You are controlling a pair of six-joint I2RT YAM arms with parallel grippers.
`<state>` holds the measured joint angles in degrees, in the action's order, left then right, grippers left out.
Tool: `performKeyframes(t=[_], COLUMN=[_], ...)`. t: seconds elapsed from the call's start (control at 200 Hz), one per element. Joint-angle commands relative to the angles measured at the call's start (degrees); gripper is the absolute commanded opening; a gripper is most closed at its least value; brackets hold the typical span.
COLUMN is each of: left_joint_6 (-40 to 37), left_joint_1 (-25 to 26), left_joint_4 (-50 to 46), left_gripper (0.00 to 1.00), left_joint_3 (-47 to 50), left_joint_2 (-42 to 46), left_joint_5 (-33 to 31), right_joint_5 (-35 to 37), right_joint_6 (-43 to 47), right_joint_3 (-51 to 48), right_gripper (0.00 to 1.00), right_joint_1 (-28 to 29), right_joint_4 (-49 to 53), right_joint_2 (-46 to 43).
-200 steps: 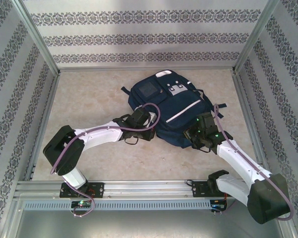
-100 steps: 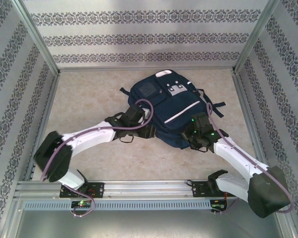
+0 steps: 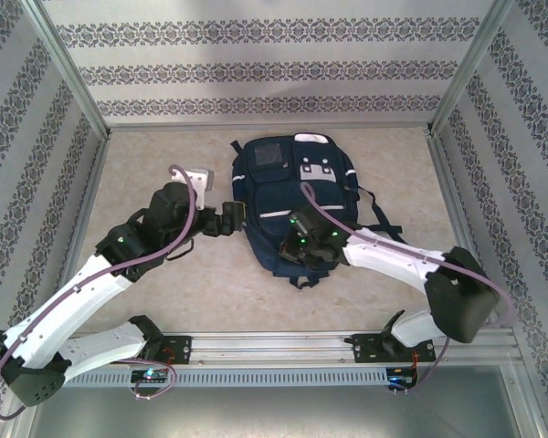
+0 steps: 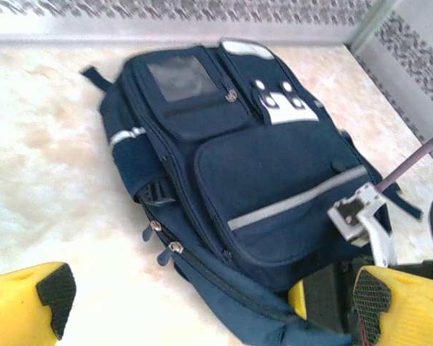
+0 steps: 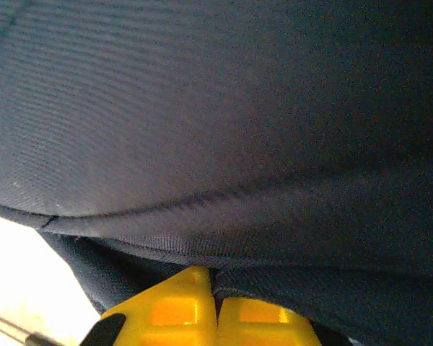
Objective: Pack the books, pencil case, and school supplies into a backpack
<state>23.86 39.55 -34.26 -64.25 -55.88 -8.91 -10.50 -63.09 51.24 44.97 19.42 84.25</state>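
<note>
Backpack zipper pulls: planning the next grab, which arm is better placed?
Left, likely: the left fingers are open, facing the zipper pulls; the right fingers are shut on the backpack's near edge.

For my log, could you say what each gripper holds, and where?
The right gripper pinches the near edge of the backpack; the left gripper holds nothing.

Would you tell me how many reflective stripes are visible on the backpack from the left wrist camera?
2: a long stripe across the front pocket of the backpack, and a short stripe on its side panel. Others may be hidden.
</note>
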Motion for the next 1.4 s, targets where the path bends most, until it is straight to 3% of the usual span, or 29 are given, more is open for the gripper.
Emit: performKeyframes(t=[0.0,0.205,0.34,0.395,0.43,0.465,0.62,0.645,0.66,0.675,0.759,0.884,0.984,1.114,1.209,1.274,1.324,1.394], left_joint_6=[-3.82,-4.99,-5.67,-6.22,-6.39,-6.35,-5.69,-5.79,-5.76,-5.83,-6.10,-5.40,-9.18,-13.70,-15.73,-18.80,-16.83,-15.28], left_joint_1=[-0.95,-2.21,-3.75,-4.34,-4.61,-4.89,-6.08,-6.11,-6.15,-6.15,-6.15,-6.23,-6.50,-6.50,-7.47,-11.15,-14.90,-20.97], left_joint_4=[-4.07,-2.40,-1.58,-0.57,-0.08,0.28,0.27,0.22,0.20,0.29,2.06,5.60,10.60,21.10,25.49,27.03,28.24,33.59], left_gripper=[1.00,1.00,1.00,1.00,1.00,1.00,1.00,1.00,1.00,1.00,1.00,1.00,1.00,1.00,1.00,1.00,1.00,1.00], left_joint_3=[-0.98,0.16,0.22,0.25,0.12,-0.07,-2.73,-3.14,-3.24,-3.38,-2.48,-0.26,2.69,10.73,15.05,17.34,19.07,23.19], left_joint_2=[1.30,3.52,2.78,2.17,1.60,0.96,-2.59,-3.10,-3.25,-3.38,-3.15,-1.72,-1.37,-0.87,-2.33,-3.40,-3.66,-3.38], left_joint_5=[-5.44,-5.68,-2.51,0.23,1.20,1.89,5.28,5.52,5.64,5.72,5.75,-2.50,-8.63,-14.48,-22.16,-20.61,-19.96,-13.62], right_joint_5=[-9.38,-12.97,-16.99,-17.68,-17.75,-17.05,-9.89,-8.77,-7.81,-6.77,0.15,3.99,16.90,29.34,33.29,35.01,35.70,35.51], right_joint_6=[5.63,6.29,7.74,8.71,9.11,9.74,13.67,14.11,14.32,14.50,16.00,33.56,39.84,47.75,51.74,54.68,56.60,59.26], right_joint_3=[4.82,4.11,4.51,5.22,5.47,5.84,4.44,3.93,3.76,3.51,2.60,2.60,3.51,-0.29,-4.63,-7.12,-8.64,-10.51], right_gripper=[0.00,0.00,0.03,0.18,0.36,0.46,0.69,0.79,0.93,0.97,0.98,0.98,0.98,0.98,0.98,0.98,0.98,0.98], right_joint_1=[2.30,3.58,5.44,6.15,6.24,6.10,6.08,6.09,6.06,6.14,6.27,6.34,6.12,5.33,3.30,1.24,-0.43,-3.04], right_joint_4=[-4.86,-5.10,-5.92,-5.18,-4.24,-2.62,-2.30,-2.65,-2.83,-2.86,-2.61,-4.95,-4.16,-13.13,-20.35,-23.86,-26.15,-29.45], right_joint_2=[2.73,2.29,1.72,1.63,1.42,0.90,-6.20,-7.65,-8.48,-9.35,-13.87,-20.58,-24.18,-28.42,-30.98,-31.90,-32.18,-31.75])
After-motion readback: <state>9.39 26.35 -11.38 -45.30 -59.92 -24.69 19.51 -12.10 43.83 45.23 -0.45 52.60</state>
